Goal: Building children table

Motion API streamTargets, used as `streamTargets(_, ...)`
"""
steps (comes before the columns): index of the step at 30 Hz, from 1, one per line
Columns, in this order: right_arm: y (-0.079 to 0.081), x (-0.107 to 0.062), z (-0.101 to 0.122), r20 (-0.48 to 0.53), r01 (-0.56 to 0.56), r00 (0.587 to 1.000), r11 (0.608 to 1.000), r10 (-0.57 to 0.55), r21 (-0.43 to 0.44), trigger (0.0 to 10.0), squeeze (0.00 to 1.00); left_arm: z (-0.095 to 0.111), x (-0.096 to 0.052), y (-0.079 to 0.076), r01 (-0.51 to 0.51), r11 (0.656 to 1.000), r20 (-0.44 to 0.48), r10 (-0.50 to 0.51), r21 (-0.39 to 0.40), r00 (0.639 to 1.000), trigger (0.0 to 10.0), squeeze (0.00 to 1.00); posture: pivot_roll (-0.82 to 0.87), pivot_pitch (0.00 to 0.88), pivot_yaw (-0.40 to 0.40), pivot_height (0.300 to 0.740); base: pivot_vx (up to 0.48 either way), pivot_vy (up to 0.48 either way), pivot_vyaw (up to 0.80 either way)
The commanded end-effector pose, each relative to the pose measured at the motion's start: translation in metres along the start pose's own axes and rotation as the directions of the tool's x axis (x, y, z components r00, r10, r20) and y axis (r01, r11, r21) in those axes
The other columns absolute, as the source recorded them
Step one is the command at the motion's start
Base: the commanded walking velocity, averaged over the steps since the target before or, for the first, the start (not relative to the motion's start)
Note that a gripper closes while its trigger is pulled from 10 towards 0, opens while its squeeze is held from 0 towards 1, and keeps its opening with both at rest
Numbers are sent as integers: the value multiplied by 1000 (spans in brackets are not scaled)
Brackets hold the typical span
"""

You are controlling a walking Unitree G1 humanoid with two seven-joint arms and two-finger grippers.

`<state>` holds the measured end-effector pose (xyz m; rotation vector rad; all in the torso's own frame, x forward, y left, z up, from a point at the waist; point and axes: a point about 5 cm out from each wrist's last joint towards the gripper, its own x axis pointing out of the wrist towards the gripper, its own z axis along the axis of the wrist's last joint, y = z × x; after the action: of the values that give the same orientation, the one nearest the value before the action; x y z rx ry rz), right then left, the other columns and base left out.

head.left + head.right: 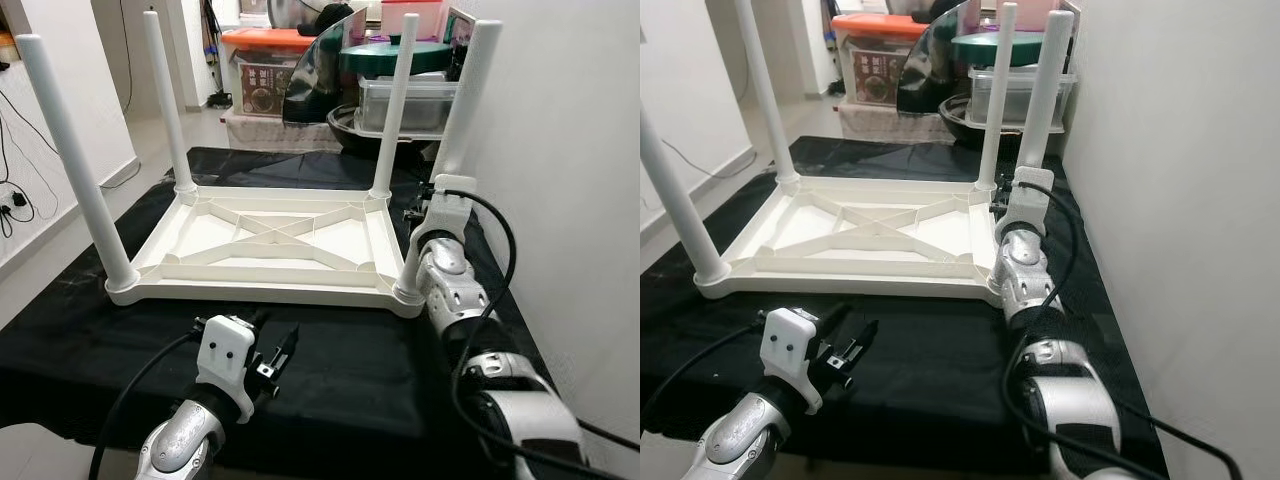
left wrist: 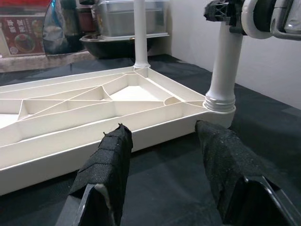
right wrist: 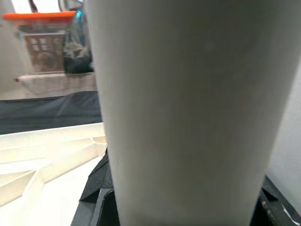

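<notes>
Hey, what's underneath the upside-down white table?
The white table lies top-down on a black cloth, which spreads out past every edge. Whatever the cloth itself rests on is covered, and so is the tabletop's flat face.

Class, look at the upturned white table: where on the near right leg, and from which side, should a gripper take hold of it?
Probably low on the near right leg: a round, upright post that two fingers can straddle sideways, from the near side, as the right gripper does now.

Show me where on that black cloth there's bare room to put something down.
Bare black cloth lies between the upturned table top and the near edge, beside the left gripper. A narrower strip runs behind the table. The right corner is crowded: the right gripper is at that leg.
</notes>
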<state>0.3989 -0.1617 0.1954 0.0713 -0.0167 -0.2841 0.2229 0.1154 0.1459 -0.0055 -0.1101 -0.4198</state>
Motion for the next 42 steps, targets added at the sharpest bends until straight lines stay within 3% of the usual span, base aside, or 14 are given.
streamTargets(1, -9, -5, -31, -129, 44, 991, 998, -37, 48, 0, 0, 0, 0, 0, 0, 1000, -2, 0, 7, 1000, 10000, 0, -12, 0, -34, 740, 0, 0, 0)
streamTargets(3, -9, -5, -31, -129, 44, 991, 998, -37, 48, 0, 0, 0, 0, 0, 0, 1000, -2, 0, 7, 1000, 10000, 0, -12, 0, -34, 740, 0, 0, 0)
streamTargets(4, 3, -5, -26, -97, 4, 995, 996, 5, 95, 10000, 0, 0, 0, 0, 0, 1000, -1, 0, 6, 1000, 10000, 0, -12, 0, -34, 740, 0, 0, 0)
streamTargets(5, 13, -5, -18, -35, -60, 997, 990, 65, 125, 10000, 1000, 0, 0, 0, 0, 1000, -1, 0, 8, 1000, 10000, 0, -12, 0, -34, 740, 0, 0, 0)
streamTargets(7, 20, -4, -10, 12, -124, 992, 981, 124, 150, 10000, 1000, 0, 0, 0, 1, 1000, 0, -1, 10, 1000, 10000, 0, -12, 0, -34, 740, 0, 0, 0)
streamTargets(8, 25, -4, -4, 52, -180, 983, 971, 174, 160, 10000, 0, 0, 1, 0, 1, 1000, 0, -1, 12, 1000, 10000, 0, -12, 0, -34, 740, 0, 0, 0)
streamTargets(14, 36, -7, -2, 70, -470, 882, 852, 467, 230, 10000, 0, -1, 1, 0, 1, 1000, -1, -1, 12, 1000, 10000, 0, -14, 0, -35, 740, 0, 0, 0)
streamTargets(17, 29, -18, -8, 77, -801, 569, 530, 819, 276, 10000, 0, -1, 0, 1, -2, 1000, -3, 2, 16, 1000, 10000, 0, -20, 0, -30, 740, 0, 0, 0)
streamTargets(21, 26, -23, -7, 78, -863, 459, 423, 885, 278, 10000, 0, -1, 0, 1, -2, 1000, -3, 2, 16, 1000, 10000, 0, -20, 0, -30, 740, 0, 0, 0)
streamTargets(23, 25, -31, -5, 76, -946, 230, 204, 970, 253, 10000, 0, -2, 1, 0, 0, 1000, -3, 0, 17, 1000, 10000, 0, -14, 0, -35, 740, 0, 0, 0)
streamTargets(28, 32, -42, -5, 39, -972, 5, -4, 999, 233, 10000, 0, 0, 1, 0, -1, 1000, 1, 1, 25, 1000, 10000, 0, -2, 0, -43, 740, 0, 0, 0)
streamTargets(33, 37, -48, -3, 48, -964, -112, -120, 993, 235, 10000, 0, 1, 1, 1, -4, 1000, 5, 4, 24, 1000, 10000, 0, -2, 0, -43, 740, 0, 0, 0)
streamTargets(36, 39, -53, 1, 70, -952, -197, -208, 978, 225, 0, 0, 0, 1, 1, -8, 1000, 0, 8, 26, 1000, 10000, 0, -1, 0, -44, 740, 0, 0, 0)
streamTargets(42, 43, -50, -2, 37, -969, -123, -128, 992, 212, 0, 0, -1, 2, 0, -4, 1000, 0, 4, 23, 1000, 10000, 0, -6, 0, -38, 740, 0, 0, 0)
